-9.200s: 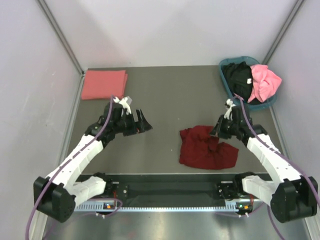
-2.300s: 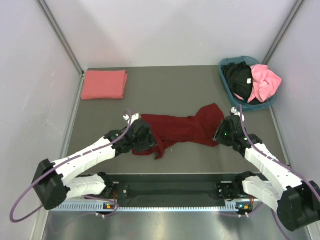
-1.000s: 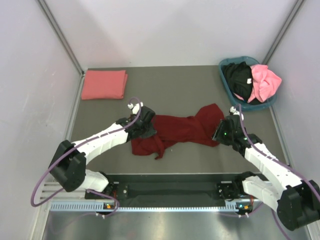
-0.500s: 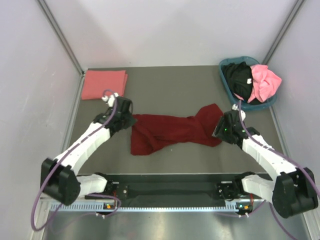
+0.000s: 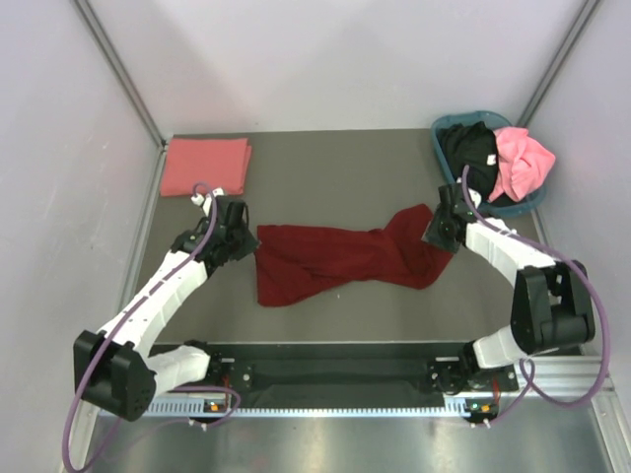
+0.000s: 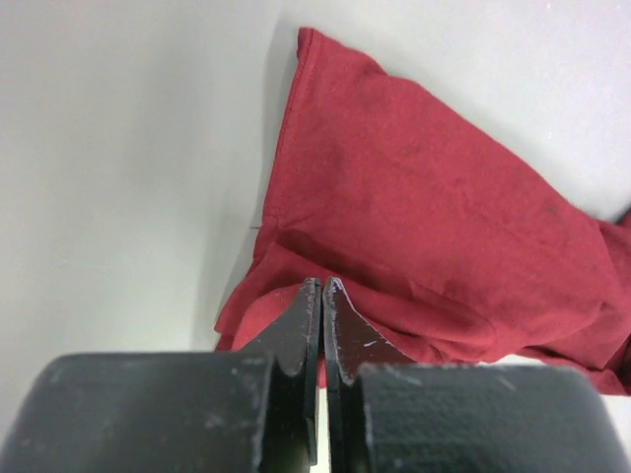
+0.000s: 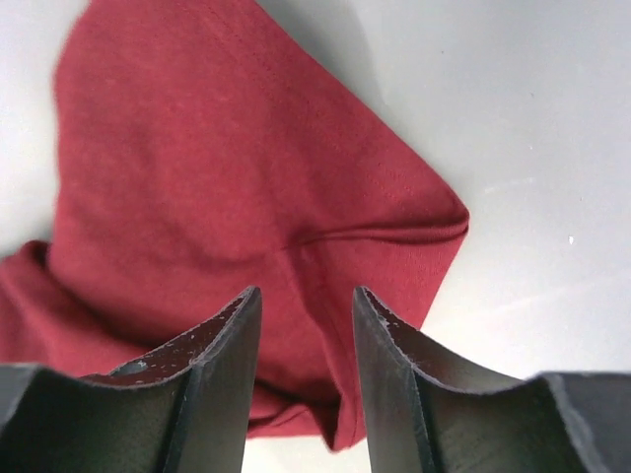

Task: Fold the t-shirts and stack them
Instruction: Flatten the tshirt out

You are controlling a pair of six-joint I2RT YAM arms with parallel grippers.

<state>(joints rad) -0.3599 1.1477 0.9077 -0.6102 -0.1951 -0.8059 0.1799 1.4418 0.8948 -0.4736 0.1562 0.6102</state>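
The red shirt (image 5: 335, 258) lies in the middle of the table (image 5: 335, 187). It is pulled out long from left to right, but it is not flat. It is bunched and twisted, and the right end has a corner that sticks up toward the back. The left gripper (image 6: 321, 286) is at the left end of the shirt. Its two fingers are pressed together with only a thin line between them, and I cannot tell if a bit of cloth is pinched in there. The right gripper (image 7: 306, 296) is at the right end. Its fingers are spread apart and hold nothing; the red cloth lies under them. One shirt looks done: the salmon shirt (image 5: 205, 166) sits folded in a neat block at the far left corner. Two more, the black shirt (image 5: 468, 148) and the pink shirt (image 5: 523, 163), are in a heap in the basket (image 5: 438, 138) at the far right corner. So I think the job is near its start. The red shirt needs to be laid flat, folded and put on the salmon one. Then the two in the basket need the same.
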